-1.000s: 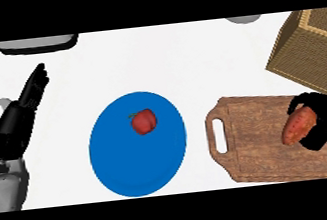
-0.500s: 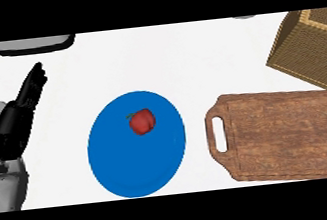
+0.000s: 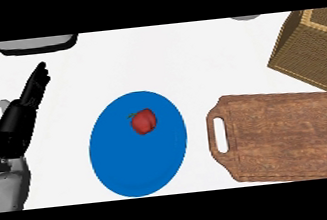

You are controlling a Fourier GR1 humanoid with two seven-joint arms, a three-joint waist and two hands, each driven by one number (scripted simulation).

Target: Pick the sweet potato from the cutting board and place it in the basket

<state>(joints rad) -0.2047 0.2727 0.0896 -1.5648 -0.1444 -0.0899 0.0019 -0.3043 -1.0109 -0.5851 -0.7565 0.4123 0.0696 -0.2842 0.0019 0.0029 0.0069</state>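
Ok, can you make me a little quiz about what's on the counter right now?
1. True or false: a sweet potato lies on the cutting board.
2. What colour is the plate under the red vegetable?
3. Which hand shows? A) left hand B) right hand C) both

Key: 1 false, the board is bare. 2 blue. 3 A, open, resting at the view's left edge. The basket stands beyond the board.

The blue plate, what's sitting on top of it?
One small red pepper lies on the blue plate, a bit above its middle. Nothing else is on it. The patch of plate under the pepper is covered, so that can't be seen.
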